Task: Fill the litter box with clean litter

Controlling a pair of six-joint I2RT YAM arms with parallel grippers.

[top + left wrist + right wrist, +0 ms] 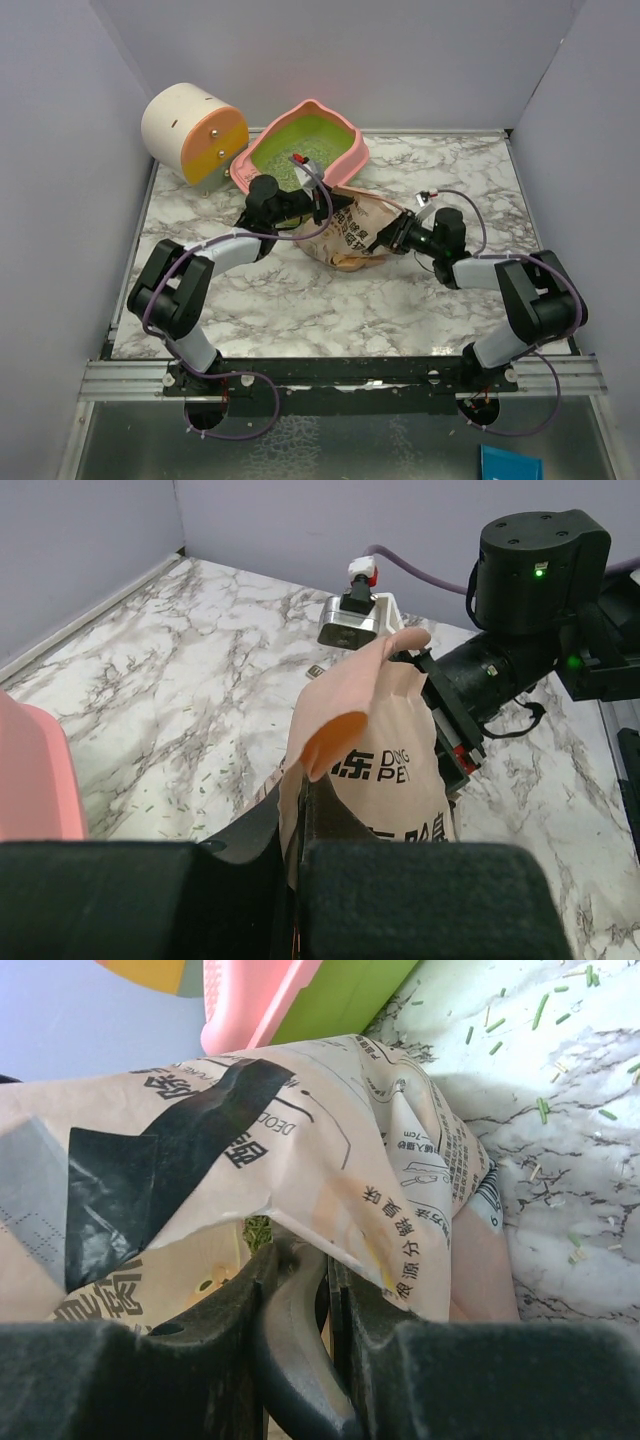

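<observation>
Your right claw grips a dark scoop handle and your left claw (pixel 295 820) pinches the paper litter bag (pixel 350 235) mid-frame; it looks limp, so hold corners.

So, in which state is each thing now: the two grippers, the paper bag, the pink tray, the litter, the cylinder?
left gripper, shut on the paper bag
right gripper, shut on the dark scoop handle
paper bag, on its side, creased, held by the left gripper
litter box, upright
clean litter, a few grains loose on the table
cylinder, lying on its side
</observation>
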